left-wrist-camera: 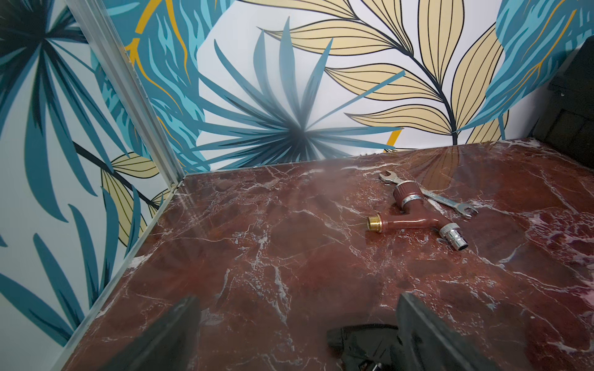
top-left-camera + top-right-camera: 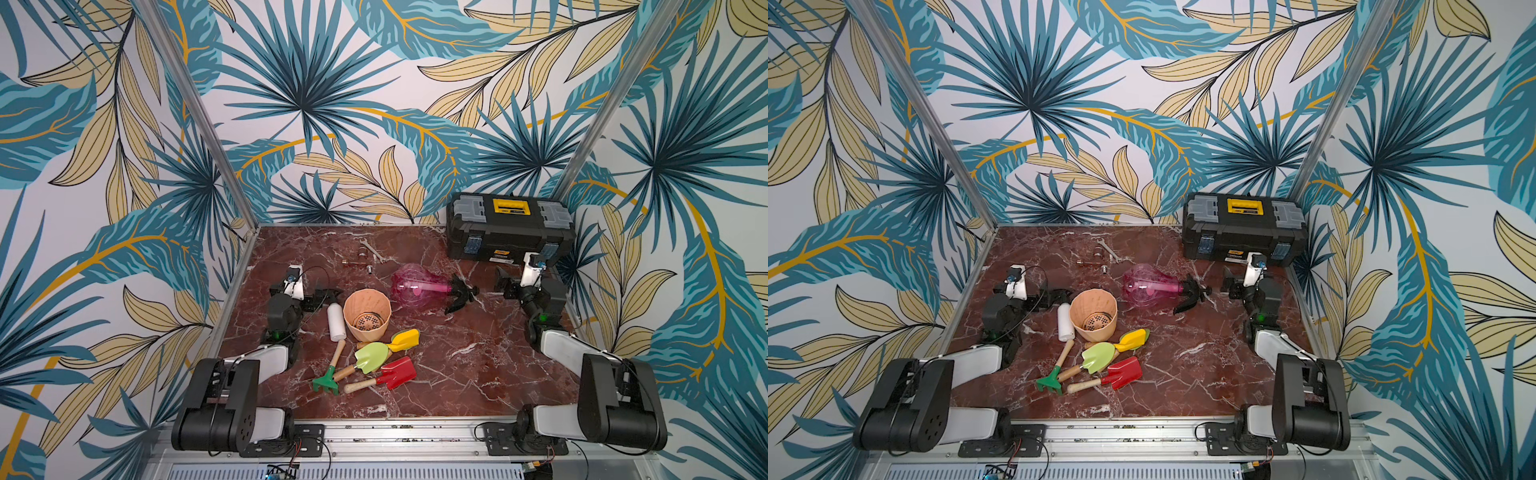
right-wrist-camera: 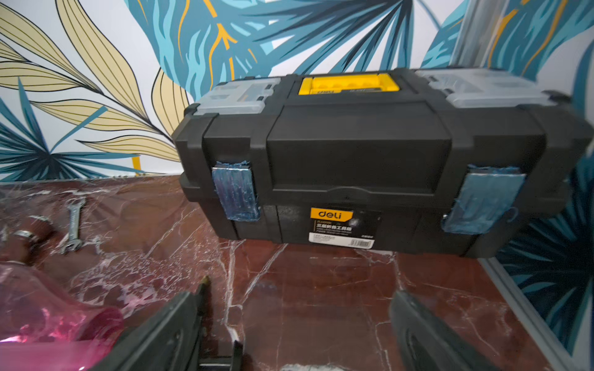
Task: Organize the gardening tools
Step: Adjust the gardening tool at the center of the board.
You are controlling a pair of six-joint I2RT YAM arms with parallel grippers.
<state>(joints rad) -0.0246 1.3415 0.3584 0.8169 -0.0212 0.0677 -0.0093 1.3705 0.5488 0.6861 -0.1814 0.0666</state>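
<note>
Since both arms sit folded back with nothing in hand, every mishap lies ahead. Nearest me, at the front of the bench [image 2: 478, 374], the garden pieces lie in a heap: the rake [image 2: 328, 379], the shovel [image 2: 397, 372], the trowel [image 2: 368, 357] and, just behind, the scoop [image 2: 405, 339]. They crowd each other. The trowel blade seems to rest over the scoop's handle and sits close against the shovel, so I judge that lifting one will drag or flip its neighbour. A pinch on a rounded wooden handle may also slip.

The rake's handle ends right at the bottle [image 2: 336, 321], which lies on its side and looks ready to roll. The pot [image 2: 368, 316] stands just beside it, and a careless reach could tip it.

Further back the left tool [image 1: 297, 298] is spread wide and empty, one finger close to the bottle's black nozzle, so a first move could snag that. The right tool [image 3: 300, 292] is likewise wide open and holds nothing. The sprayer [image 2: 419, 286] lies near it, and a swing inward could knock it toward the fitting [image 2: 357, 262] and wrench [image 2: 374, 249].

In the far corner the toolbox [image 2: 509, 228] is shut. If it is the goal, nothing goes in until its latches give.
</note>
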